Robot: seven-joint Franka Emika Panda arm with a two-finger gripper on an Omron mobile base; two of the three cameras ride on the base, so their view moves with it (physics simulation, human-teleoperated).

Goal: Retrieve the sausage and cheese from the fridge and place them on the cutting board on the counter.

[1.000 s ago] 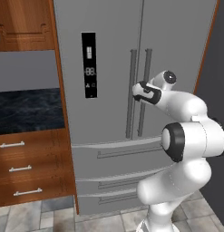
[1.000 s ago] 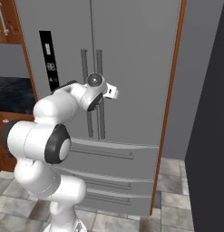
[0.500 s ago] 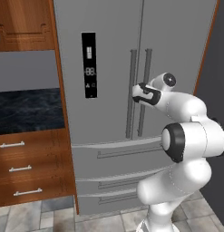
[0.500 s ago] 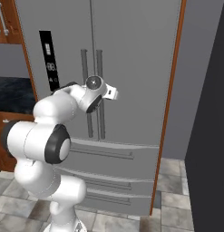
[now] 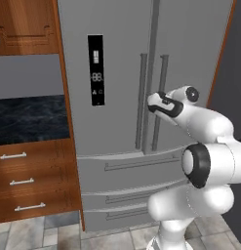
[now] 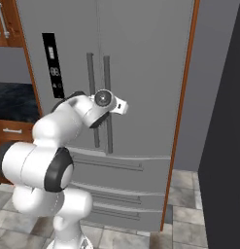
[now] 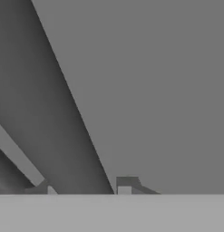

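The tall grey fridge (image 5: 117,49) stands with its right door only slightly open, so the sausage and cheese are hidden. My gripper (image 5: 155,104) is at mid-height on the right door's vertical bar handle (image 5: 163,73). In the hand view the handle (image 7: 63,136) runs diagonally between my two fingertips (image 7: 127,185), and the gripper (image 7: 84,188) is shut on it. From the right base view my hand (image 6: 111,103) covers the handle (image 6: 107,73) at that height. The black marble counter (image 5: 29,117) lies left of the fridge. The cutting board is out of view.
A black display panel (image 5: 96,69) sits on the left door. Lower fridge drawers (image 5: 127,166) are shut. Reddish-brown drawers (image 5: 24,180) are under the counter, and a wooden cabinet (image 5: 24,24) hangs above. A dark wall (image 6: 223,121) stands close on the right.
The jaws have gone from wide open to shut around the right door handle. The hand has edged slightly toward the door; the right door has begun to swing open.
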